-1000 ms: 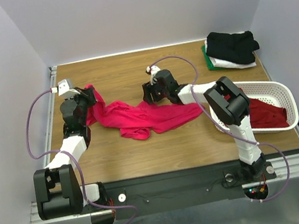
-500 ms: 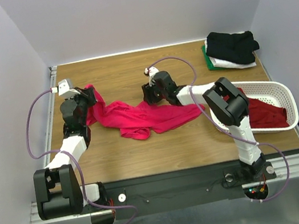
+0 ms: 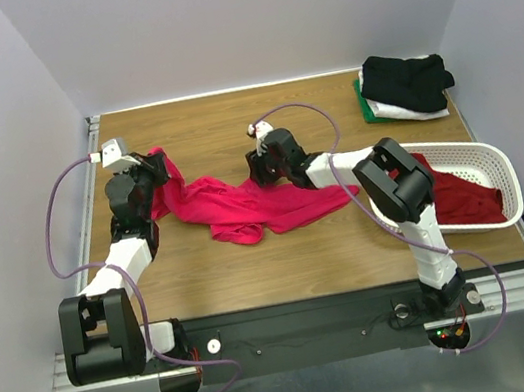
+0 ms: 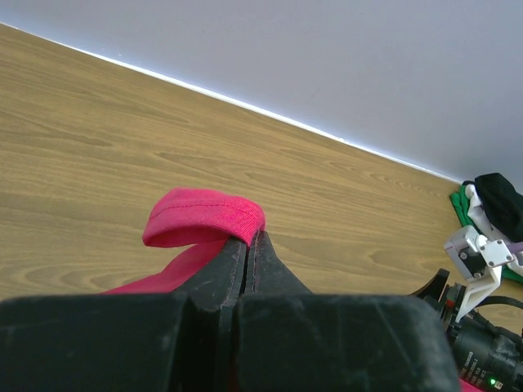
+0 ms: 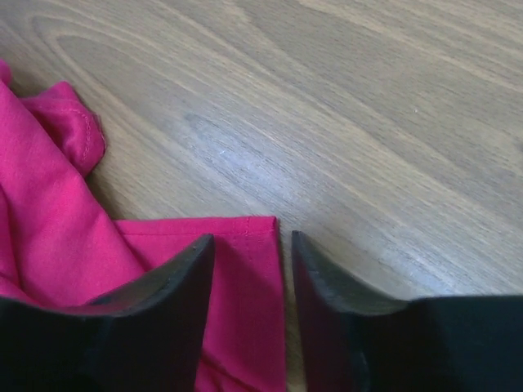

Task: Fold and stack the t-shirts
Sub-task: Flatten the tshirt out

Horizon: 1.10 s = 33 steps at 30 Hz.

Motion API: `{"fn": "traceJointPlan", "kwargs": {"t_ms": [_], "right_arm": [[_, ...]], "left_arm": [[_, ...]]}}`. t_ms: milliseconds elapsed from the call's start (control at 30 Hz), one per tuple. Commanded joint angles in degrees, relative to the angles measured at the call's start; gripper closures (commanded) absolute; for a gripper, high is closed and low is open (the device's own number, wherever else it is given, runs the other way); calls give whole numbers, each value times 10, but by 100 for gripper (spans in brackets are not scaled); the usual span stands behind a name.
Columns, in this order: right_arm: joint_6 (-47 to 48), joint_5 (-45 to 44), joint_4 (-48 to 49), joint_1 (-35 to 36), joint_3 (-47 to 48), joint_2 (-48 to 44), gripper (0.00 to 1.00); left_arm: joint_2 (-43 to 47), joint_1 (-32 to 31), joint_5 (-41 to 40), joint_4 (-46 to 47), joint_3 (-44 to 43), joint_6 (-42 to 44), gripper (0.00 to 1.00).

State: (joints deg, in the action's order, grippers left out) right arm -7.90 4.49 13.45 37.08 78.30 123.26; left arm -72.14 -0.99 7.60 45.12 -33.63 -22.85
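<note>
Our left gripper (image 4: 250, 242) is clamped on the hem of the pink shirt (image 3: 244, 207), which sprawls mid-counter (image 3: 209, 124). Our right gripper (image 5: 247, 249) gapes astride its corner. We should sink squarely and pinch one layer.

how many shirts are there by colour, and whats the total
bright pink-red t-shirt, spread on the table: 1
darker red t-shirt, in the basket: 1
black folded t-shirt, top of the far-right stack: 1
white folded t-shirt, under the black: 1
green folded t-shirt, at the bottom: 1
Total: 5
</note>
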Motion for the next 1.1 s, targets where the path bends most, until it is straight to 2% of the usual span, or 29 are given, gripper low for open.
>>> {"fn": "traceJointPlan", "kwargs": {"t_ms": [0,100,133,167,300,367,600,800,1067], "right_arm": [[-3,13,-27,17,25,20,65],[-8,8,-28,16,28,25,83],[-11,3,-28,16,30,27,94],[-17,1,-29,16,32,29,99],[-14,-41,-29,16,22,2,100],[2,-102,-28,15,12,-23,100],[40,-210,-19,8,-45,-167,100],[68,-278,0,-5,-78,-258,100],[110,-319,51,-18,-117,-372,100]], "left_arm": [[24,1,11,42,4,1,100],[24,1,10,42,5,1,100],[27,1,9,42,5,1,100],[28,1,8,44,8,0,100],[46,1,-6,50,18,1,100],[55,1,-8,49,17,2,100],[66,1,23,42,-5,-1,100],[96,1,10,28,-20,3,100],[122,1,1,-3,-67,18,100]]}}
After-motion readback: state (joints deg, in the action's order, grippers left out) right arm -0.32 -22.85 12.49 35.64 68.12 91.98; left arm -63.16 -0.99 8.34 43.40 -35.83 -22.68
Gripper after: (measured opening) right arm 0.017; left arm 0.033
